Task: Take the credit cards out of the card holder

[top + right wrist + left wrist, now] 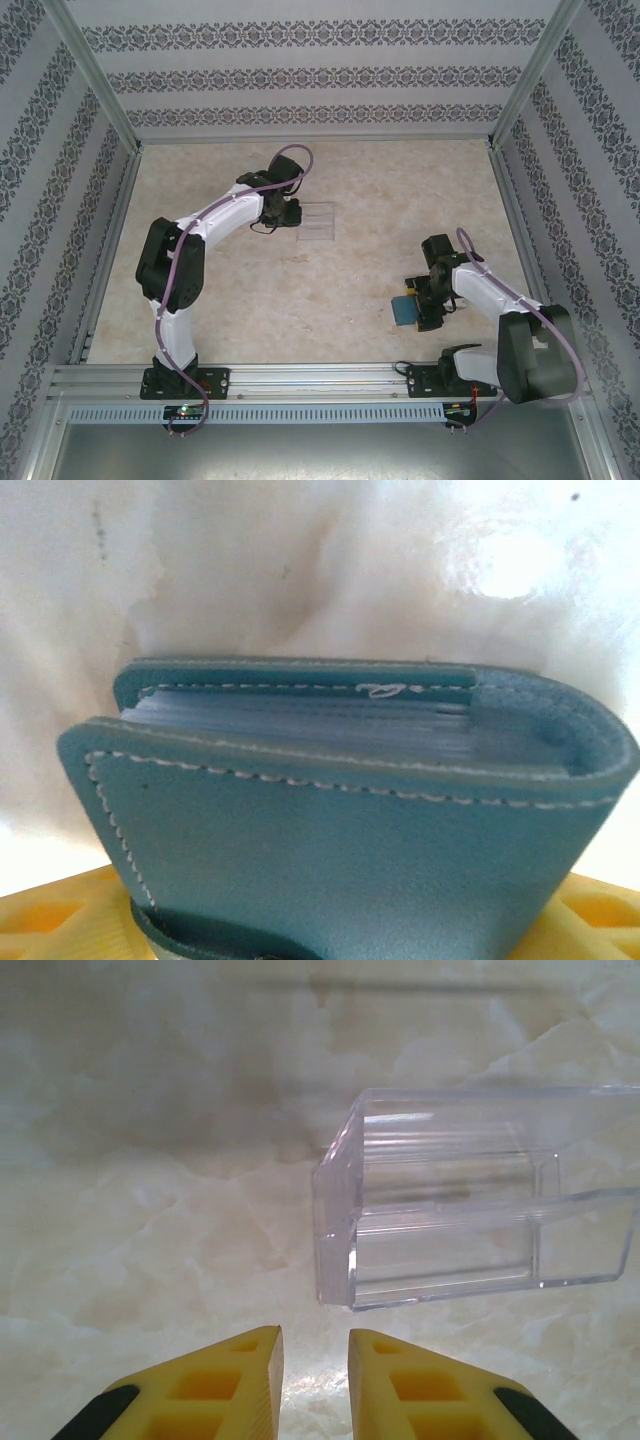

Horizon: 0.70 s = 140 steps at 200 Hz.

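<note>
We note the card holder (403, 308) lying on the worktop (300, 290) toward its right side, nearer the near edge than the far one. It is folded shut, teal covers with pale stitching, and grey-blue pocket edges show layered between them in the right wrist view (340, 860). The right pincer (418, 306) sits at the holder, one yellow finger (40, 920) on either side. We cannot tell whether the fingers press it. The left pincer (315, 1380) hovers over bare worktop near the middle, toward the far edge. Its fingers are a narrow gap apart and pinch nothing. A clear plastic tray (340, 1190) lies just beyond its tips.
</note>
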### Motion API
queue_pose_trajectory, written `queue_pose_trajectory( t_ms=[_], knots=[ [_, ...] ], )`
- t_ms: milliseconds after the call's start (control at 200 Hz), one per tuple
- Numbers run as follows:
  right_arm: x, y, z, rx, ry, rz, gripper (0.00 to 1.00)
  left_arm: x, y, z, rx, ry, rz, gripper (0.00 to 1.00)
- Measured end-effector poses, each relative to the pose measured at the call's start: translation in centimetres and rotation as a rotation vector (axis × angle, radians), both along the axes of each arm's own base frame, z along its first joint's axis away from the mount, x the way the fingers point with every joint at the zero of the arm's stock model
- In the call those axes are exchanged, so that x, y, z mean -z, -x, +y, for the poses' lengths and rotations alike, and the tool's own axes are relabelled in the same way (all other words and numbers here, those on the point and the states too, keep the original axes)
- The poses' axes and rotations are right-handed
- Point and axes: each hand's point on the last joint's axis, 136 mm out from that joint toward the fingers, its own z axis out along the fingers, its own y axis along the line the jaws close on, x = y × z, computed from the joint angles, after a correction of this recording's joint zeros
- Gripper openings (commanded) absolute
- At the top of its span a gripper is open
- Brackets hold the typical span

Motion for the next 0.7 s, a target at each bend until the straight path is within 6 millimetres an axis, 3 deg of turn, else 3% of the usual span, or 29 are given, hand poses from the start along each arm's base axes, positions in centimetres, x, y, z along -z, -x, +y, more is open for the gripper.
queue_pose_trajectory(
  t_ms=[160,360,530,699],
  knots=[
    [-0.7,-0.3,-0.1,-0.069,0.044,-0.015,0.77,-0.1,0.4,0.9,-0.014,0.000,0.001,0.24],
    [-2.3,-1.7,0.8,-0.252,0.113,-0.077,0.77,0.5,0.7,4.2,-0.078,0.012,0.015,0.25],
    [-3.8,-4.2,3.8,-0.497,0.165,-0.127,0.77,1.0,1.7,7.4,-0.143,0.034,0.037,0.25],
    [-4.8,-7.1,8.6,-0.766,0.195,-0.187,0.77,1.7,3.0,9.4,-0.179,0.043,0.056,0.25]
  ],
)
